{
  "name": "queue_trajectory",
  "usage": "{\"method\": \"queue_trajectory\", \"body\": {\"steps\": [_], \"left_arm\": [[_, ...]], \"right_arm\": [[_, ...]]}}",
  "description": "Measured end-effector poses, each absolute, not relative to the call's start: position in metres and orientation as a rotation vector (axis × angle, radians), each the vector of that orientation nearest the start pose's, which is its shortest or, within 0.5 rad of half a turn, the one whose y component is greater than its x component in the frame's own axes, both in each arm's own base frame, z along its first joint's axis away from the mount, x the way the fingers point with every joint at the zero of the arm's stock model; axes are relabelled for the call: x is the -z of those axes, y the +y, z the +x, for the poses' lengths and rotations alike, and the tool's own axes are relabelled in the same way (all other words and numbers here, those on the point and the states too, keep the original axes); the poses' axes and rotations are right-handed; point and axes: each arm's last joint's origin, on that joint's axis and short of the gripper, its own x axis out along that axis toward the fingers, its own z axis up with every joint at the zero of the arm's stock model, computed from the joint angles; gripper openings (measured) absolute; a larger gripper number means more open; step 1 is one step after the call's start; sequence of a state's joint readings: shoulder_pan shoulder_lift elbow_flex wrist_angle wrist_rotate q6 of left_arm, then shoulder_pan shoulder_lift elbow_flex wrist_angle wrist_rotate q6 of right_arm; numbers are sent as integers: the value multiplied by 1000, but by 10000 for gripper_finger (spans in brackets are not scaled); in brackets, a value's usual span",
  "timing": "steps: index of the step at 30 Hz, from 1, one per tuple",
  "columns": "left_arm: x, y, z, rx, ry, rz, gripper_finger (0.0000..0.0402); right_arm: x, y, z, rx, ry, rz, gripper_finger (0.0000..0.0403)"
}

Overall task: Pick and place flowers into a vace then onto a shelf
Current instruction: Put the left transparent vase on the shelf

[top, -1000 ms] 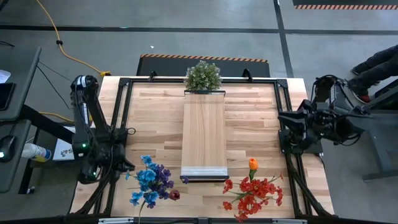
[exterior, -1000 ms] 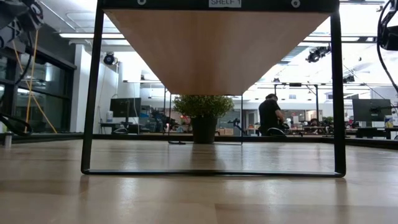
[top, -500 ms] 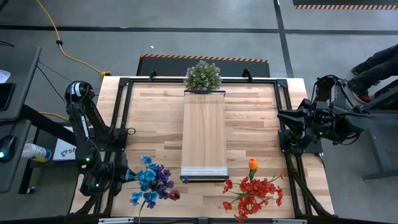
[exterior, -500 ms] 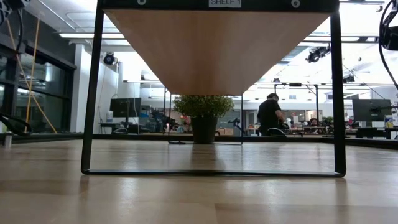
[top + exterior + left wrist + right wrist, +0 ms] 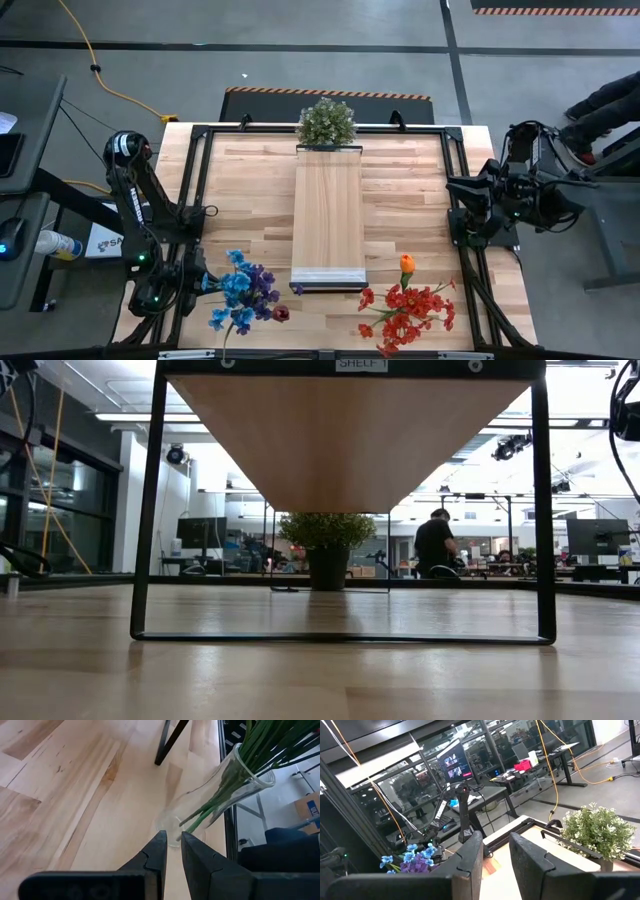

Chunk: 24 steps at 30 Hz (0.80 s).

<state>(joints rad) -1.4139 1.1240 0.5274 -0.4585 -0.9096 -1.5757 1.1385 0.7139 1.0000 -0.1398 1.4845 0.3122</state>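
Left gripper (image 5: pixel 170 851) is held low at the near left corner of the table (image 5: pixel 400 190), jaws nearly pressed together with only a thin gap, nothing pinched. Just ahead of the fingertips (image 5: pixel 156 851) a clear glass vase (image 5: pixel 210 800) is seen standing upright, green stems already inside it. The narrow setting suggests an approach aimed at the vase base rather than a hold; no contact can be confirmed.

Blue and purple flowers (image 5: pixel 243 292) are found at the near left of the table, beside the left arm; red and orange flowers (image 5: pixel 408 308) lie at the near right, apart from either gripper. The shelf (image 5: pixel 328 218) stands raised in the middle of the table, its board bare, a bushy potted plant (image 5: pixel 326 122) at its far end. Nothing has yet been placed on the shelf.

Right gripper (image 5: pixel 495 851) is parked off the right edge of the table, jaws a little apart and empty, apparently waiting.

Against the picture from a second ago, the left arm is seen folded lower and nearer the blue bunch; over the last half second almost no change is noted. The right arm, flowers and shelf are unchanged.
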Motion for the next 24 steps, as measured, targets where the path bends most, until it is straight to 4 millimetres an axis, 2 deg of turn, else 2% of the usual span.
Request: {"method": "queue_trajectory", "body": {"steps": [24], "left_arm": [[-178,-179,51,6,616,-597,92]], "right_arm": [[-414,86,71,335,-92,454,87]]}}
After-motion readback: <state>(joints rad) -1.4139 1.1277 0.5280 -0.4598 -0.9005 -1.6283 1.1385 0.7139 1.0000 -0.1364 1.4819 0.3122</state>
